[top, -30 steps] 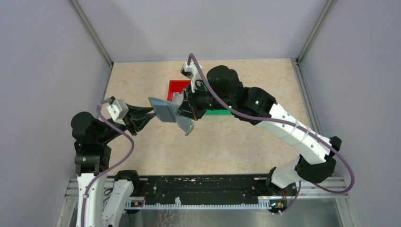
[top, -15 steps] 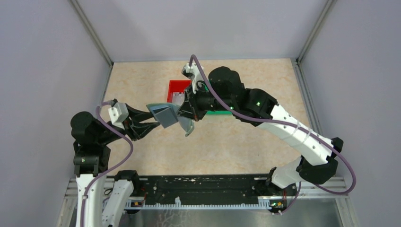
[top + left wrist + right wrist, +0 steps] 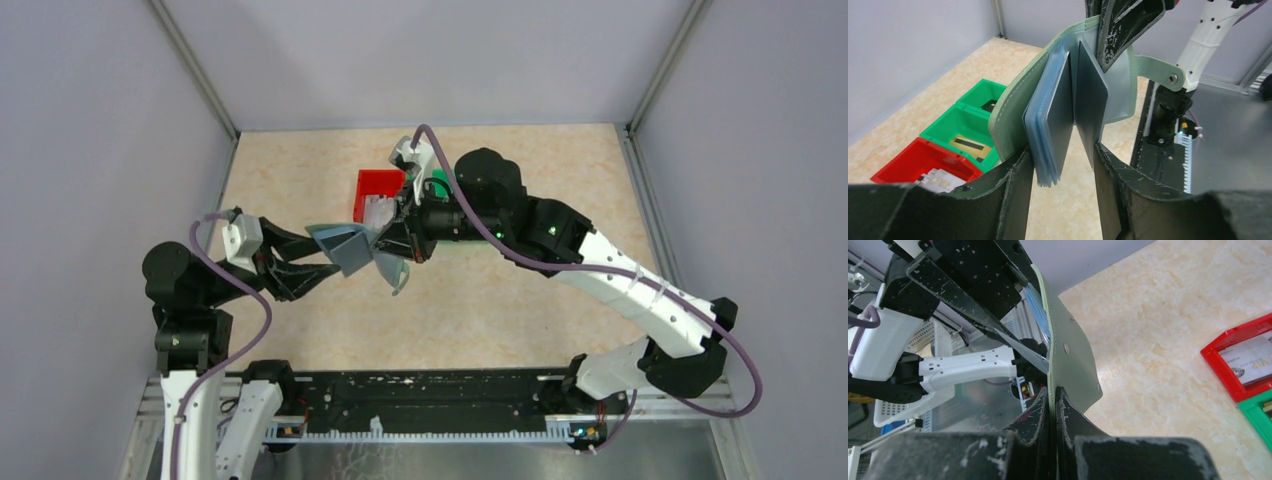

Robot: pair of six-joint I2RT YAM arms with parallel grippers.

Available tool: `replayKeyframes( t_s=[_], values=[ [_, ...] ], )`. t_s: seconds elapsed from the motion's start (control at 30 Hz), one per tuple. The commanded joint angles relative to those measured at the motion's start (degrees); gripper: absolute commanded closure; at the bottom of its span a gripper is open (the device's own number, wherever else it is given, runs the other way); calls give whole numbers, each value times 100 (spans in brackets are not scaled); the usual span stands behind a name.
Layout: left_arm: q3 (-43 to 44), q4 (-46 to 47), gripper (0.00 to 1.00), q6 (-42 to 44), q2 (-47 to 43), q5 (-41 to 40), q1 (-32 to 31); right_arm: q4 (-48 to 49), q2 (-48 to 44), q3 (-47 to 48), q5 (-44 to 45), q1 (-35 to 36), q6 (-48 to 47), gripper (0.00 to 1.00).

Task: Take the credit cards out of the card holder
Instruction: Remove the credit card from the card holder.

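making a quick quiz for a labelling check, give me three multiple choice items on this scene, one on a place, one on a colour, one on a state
1. Where is the card holder relative to the table?
A flat on it
B held up off it
C leaning on its edge

2. What colour is the holder's outer cover?
A grey-green
B bright orange
C white

3. How is the right claw?
A wide open
B shut on the holder's cover
C out of view

Answers:
1 B, the left wrist view shows the tabletop well below the holder.
2 A, the stitched cover shows pale grey-green in both wrist views.
3 B, in the right wrist view its fingers pinch the cover with no gap.
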Motion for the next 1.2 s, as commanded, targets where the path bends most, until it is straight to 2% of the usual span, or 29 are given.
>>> replayKeyframes(
  t_s=[0.0,0.13,0.37,0.67,0.77,0.93,1.0,1.07,1.17],
  values=[
    [-55,645,46,-709,-48,294,-11,1001,-322,-159,-583,87,11,100],
    [-64,699,42,-866,-116,442,-10,1251,-331,-245,-672,86,20,100],
    [-38,706,42,-828,-211,389,-17,1658,-394,-468,-920,86,64,100],
    [-37,785,49,-806,-266,130,-11,1992,-555,-658,-1188,91,126,100],
    [-20,805,55,-821,-257,113,-10,2107,-620,-755,-1213,86,135,100],
    [17,998,80,-1039,-220,219,-10,2212,-668,-887,-1168,79,111,100],
    [73,1014,88,-1087,-182,257,-16,2189,-657,-910,-1163,78,92,100],
    [130,1045,92,-1143,-153,332,-15,2211,-662,-942,-1168,78,85,100],
    [180,1119,92,-1283,-138,401,-14,2267,-655,-991,-1177,77,85,100]
  ],
)
